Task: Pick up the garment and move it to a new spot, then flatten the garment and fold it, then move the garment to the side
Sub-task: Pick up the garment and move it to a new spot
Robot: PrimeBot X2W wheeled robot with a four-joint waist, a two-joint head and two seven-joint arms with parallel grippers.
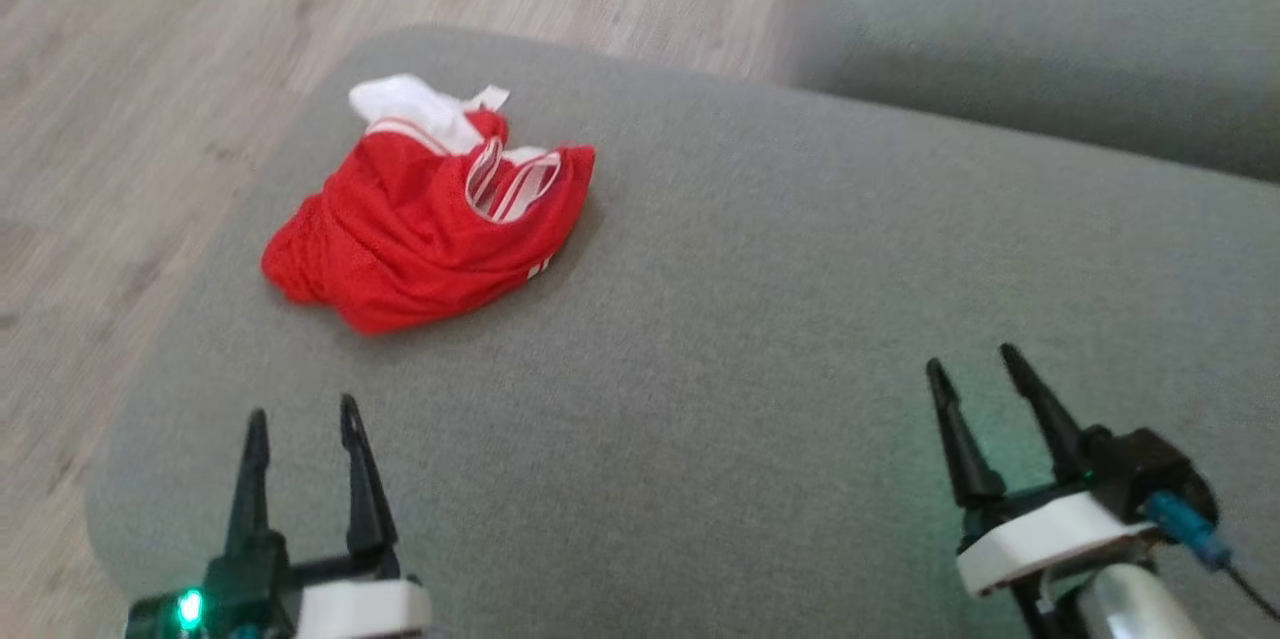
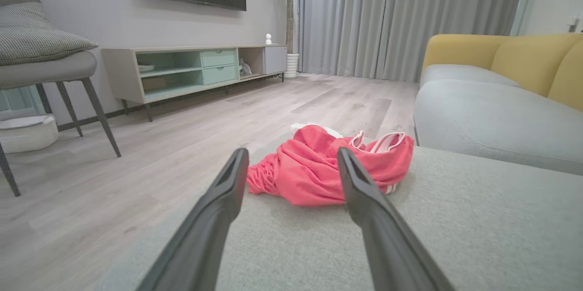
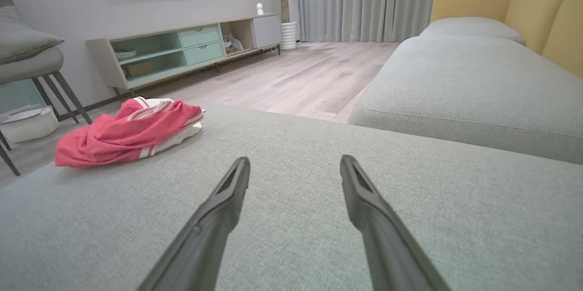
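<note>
A grey fabric seat (image 1: 760,319) takes up most of the head view. Wood floor (image 1: 120,69) lies past its rounded edge from 8 to 12 o'clock, and a grey sofa (image 1: 1050,19) stands at 1 o'clock. The garment (image 1: 420,229), red with white trim, lies bunched at 10 o'clock on the seat. Its white part is close to the far rim and its red bulk is near the left edge. From the centre round to 3 o'clock the seat is open cloth, with broad room for moving. The left gripper (image 1: 304,409) sits at 7 o'clock, jaws spread wide and holding nothing. The garment is at its 12 o'clock, apart from it. The right gripper (image 1: 972,357), at 5 o'clock, is likewise wide and unladen, with the garment well apart at its 10 o'clock.
</note>
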